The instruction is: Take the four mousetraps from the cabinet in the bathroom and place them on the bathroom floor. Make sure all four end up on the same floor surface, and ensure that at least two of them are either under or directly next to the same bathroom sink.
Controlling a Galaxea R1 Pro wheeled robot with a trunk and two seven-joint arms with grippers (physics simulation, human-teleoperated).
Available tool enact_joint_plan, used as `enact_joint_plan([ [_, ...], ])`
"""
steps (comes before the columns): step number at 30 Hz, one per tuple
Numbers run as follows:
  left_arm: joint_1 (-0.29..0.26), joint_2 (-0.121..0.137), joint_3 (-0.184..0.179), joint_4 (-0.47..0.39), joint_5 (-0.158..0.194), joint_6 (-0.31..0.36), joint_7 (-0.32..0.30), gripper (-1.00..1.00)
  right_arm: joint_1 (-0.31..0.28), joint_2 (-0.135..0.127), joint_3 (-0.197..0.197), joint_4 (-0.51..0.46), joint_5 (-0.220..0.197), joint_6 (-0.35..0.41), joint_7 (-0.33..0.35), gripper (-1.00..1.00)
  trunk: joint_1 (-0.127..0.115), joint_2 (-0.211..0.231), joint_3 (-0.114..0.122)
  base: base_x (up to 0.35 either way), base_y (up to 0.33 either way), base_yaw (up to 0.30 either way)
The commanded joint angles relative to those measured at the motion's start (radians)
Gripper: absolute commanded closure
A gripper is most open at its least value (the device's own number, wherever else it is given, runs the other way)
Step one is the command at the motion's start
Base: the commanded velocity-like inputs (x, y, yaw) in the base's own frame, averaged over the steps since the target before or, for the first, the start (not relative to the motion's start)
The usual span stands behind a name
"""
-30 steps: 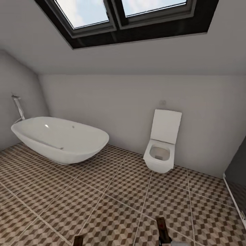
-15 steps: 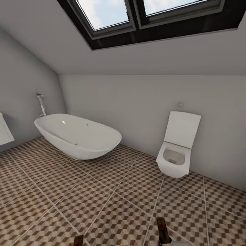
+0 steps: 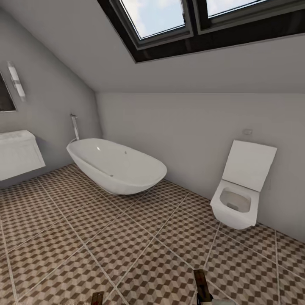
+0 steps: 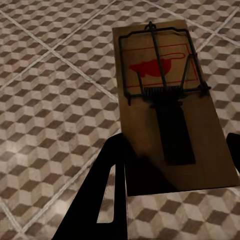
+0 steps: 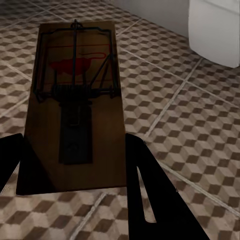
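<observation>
The left pincer [image 4: 172, 165] is gripping a mousetrap [image 4: 170, 100] between its dark fingers [image 4: 100, 200], the flat brown board with its wire bar and red mouse print sticking out over the bathroom floor [image 4: 55, 90]. The right pincer [image 5: 75, 170] is clamping a second mousetrap [image 5: 75, 100] the same way, with the toilet [image 5: 215, 30] beyond it. In the head view the sink [image 3: 19, 152] is hanging on the far left wall, left of the bathtub [image 3: 116, 165].
</observation>
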Motion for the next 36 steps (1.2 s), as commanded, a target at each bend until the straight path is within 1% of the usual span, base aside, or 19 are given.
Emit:
enact_joint_plan([
  [1,-0.001,0.0,-0.009,0.001,0.006,-0.003,0.006,1.0,0.0,0.0,0.009,0.0,-0.013,-0.004,0.001,1.0,0.0,-0.001,-0.001,0.0,0.0,0.267],
  [36,-0.001,-0.001,-0.009,0.001,0.006,-0.003,0.006,1.0,0.0,0.001,0.009,0.0,-0.013,-0.004,0.001,1.0,0.0,-0.001,-0.001,0.0,0.0,0.267],
])
